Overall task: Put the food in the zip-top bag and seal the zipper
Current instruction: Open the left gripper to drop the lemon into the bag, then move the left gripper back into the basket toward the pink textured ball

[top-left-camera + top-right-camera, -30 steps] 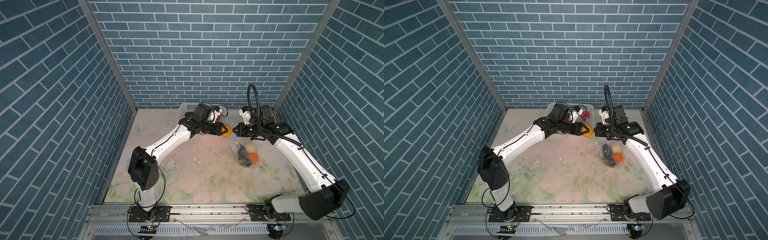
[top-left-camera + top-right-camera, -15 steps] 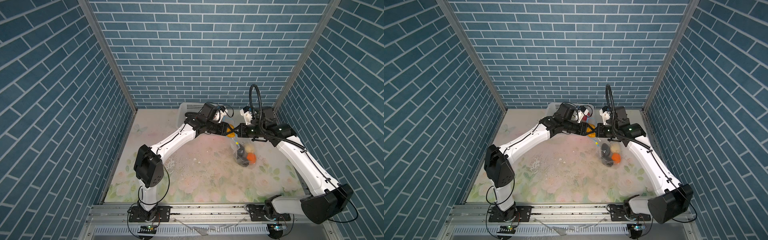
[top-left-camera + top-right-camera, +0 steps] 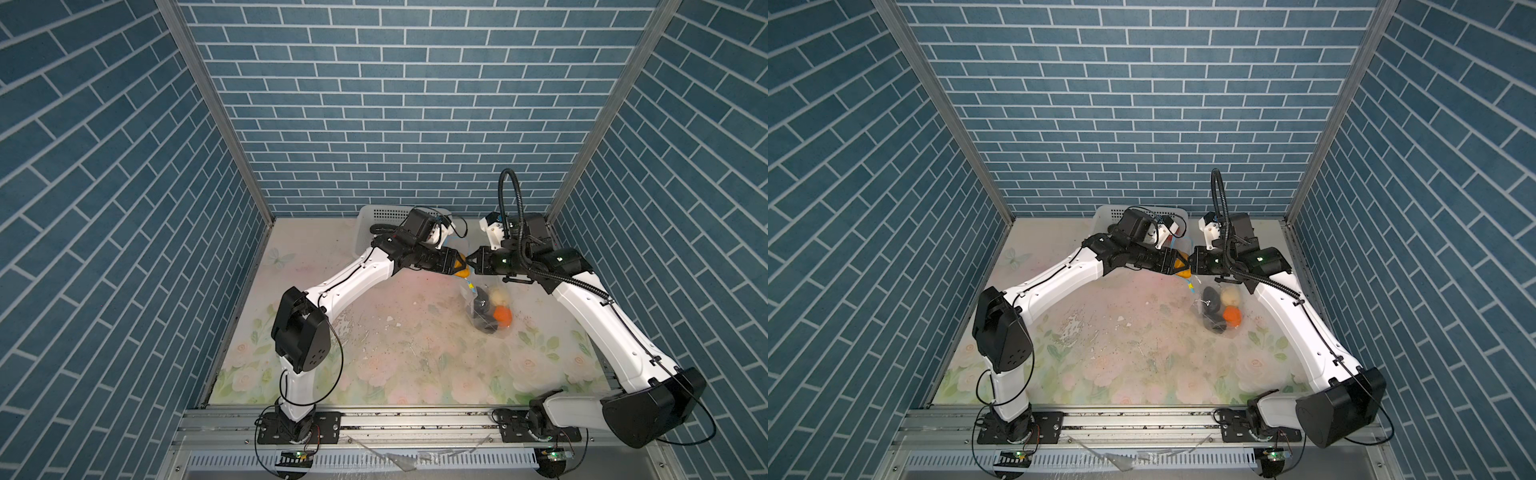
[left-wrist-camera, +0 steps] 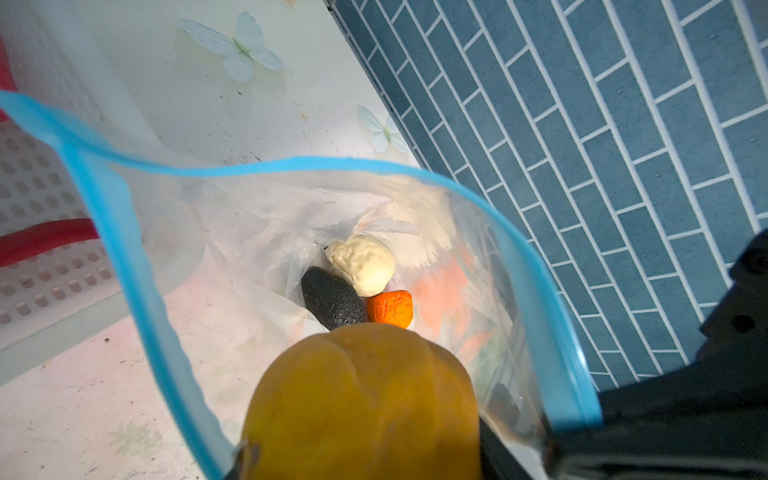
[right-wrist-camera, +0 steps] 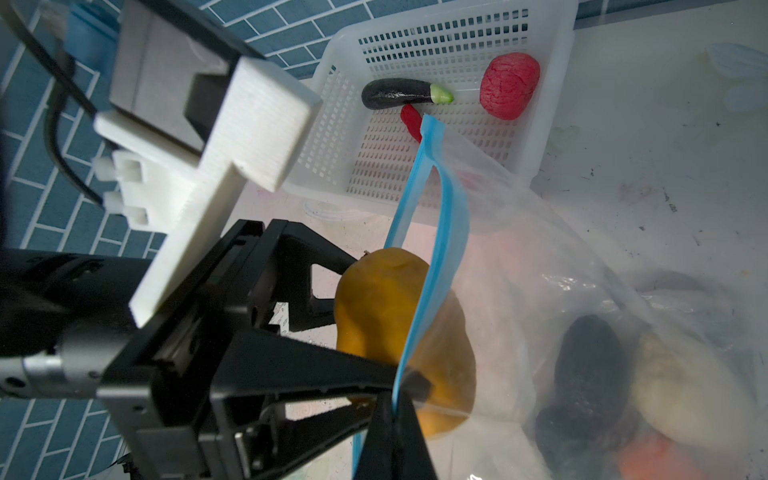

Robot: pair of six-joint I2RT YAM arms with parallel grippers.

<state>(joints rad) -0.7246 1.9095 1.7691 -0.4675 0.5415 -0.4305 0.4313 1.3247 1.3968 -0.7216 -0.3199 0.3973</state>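
My right claw pinches the zipper, zip-top bag hanging open. My left claw brackets the yellow-orange piece at its mouth; gripped or loose, cannot tell.

Clear zip-top bag stands open near the table's right edge, blue zipper parted. Inside lie a black avocado, cream lump and orange piece; a yellow-orange squash sits at its mouth.
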